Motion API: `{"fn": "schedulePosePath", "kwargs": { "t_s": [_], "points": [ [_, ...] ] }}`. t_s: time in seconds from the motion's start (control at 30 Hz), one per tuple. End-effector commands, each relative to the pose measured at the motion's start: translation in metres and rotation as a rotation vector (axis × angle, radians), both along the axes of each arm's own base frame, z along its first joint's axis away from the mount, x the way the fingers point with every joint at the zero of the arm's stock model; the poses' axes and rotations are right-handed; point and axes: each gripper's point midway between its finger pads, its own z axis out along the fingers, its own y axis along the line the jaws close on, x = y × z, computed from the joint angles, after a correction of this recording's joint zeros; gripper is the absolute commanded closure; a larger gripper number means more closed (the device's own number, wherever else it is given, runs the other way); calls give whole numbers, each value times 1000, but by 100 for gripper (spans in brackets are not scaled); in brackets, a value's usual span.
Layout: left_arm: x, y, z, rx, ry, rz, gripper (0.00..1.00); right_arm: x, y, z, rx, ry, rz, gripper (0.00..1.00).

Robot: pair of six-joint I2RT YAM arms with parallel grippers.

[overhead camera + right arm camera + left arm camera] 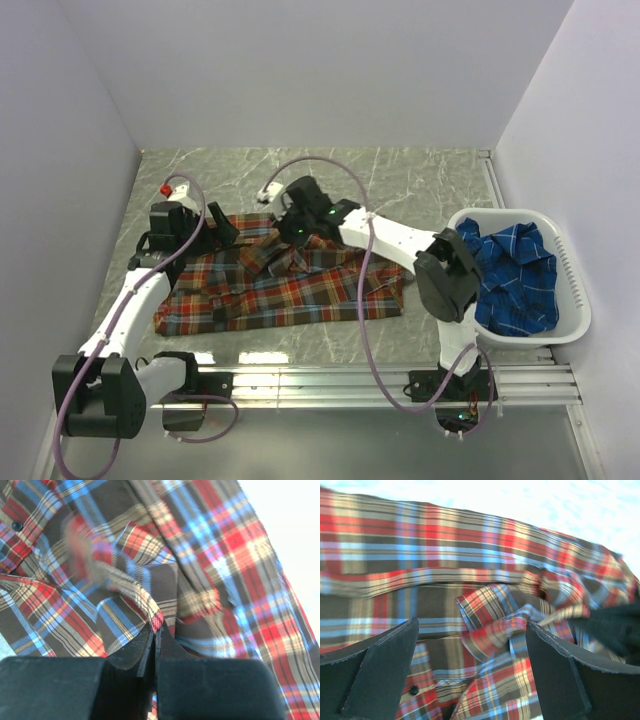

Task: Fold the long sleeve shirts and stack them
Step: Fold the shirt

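The right gripper (pixel 155 630) is clamped tight, and a thin ridge of the red shirt (pixel 290 285) looks nipped right at its tips. The jaws are pressed flat together, with the plaid running up into the seam between them. That pinch sits near the far edge of the garment, around the middle, which reads as a handle for lifting or dragging cloth over into a fold. The left gripper (pixel 470 645) hangs just beside it, jaws spread wide and holding nothing. It has one finger either side of a curled flap (pixel 490 615) that could be collar or cuff, hard to say. Likely it is lined up to take a second hold so the two can move the cloth together.

The red shirt lies spread on the table (pixel 400 180) between the arms, wider than deep. It is mostly flat along its near edge but rumpled and bunched at the far side, where both grippers work. The cloth shows red-orange checks, dark bands, and pale and blue lines, and a small dark button (pixel 412 690) sits by the left finger. It does not look folded yet: no neat rectangle, just loose overlaps.

The blue shirt (pixel 515 275) waits crumpled in the basket (pixel 575 290) at the right, well apart from the action, heaped up against the rim. So the job looks early: one shirt being squared up, the other untouched, no stack begun.
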Motion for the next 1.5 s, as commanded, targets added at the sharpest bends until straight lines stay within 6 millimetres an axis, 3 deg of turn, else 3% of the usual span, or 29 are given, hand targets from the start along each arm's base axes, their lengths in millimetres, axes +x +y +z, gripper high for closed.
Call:
{"fn": "schedulePosePath", "kwargs": {
  "t_s": [0.0, 0.23, 0.37, 0.57, 0.83, 1.03, 1.1, 1.27, 1.47],
  "points": [
    [5, -25, 13, -60, -83, -148, 6, 5, -7, 25, 148, 44, -37, 100],
    [8, -54, 15, -85, -90, -310, 9, 3, -34, -3, 198, 167, -80, 100],
    [3, -82, -1, -3, -73, -449, 11, 5, -39, -12, 205, 201, -94, 100],
    [-3, -95, -20, 156, -79, -538, 16, 10, -44, -14, 229, 218, -105, 100],
    [-10, -92, -41, 287, -80, -530, 23, 11, -44, -12, 252, 224, -100, 100],
    [-20, -107, -62, 303, -6, -608, 30, 10, -45, -14, 251, 224, -101, 100],
    [-25, -111, -67, 313, 1, -628, 38, 10, -46, -12, 253, 218, -104, 100],
    [-28, -110, -78, 336, 43, -628, 40, 11, -46, -11, 263, 223, -102, 100],
    [-30, -110, -85, 345, 85, -630, 63, 11, -47, -12, 263, 220, -109, 100]
  ]
}}
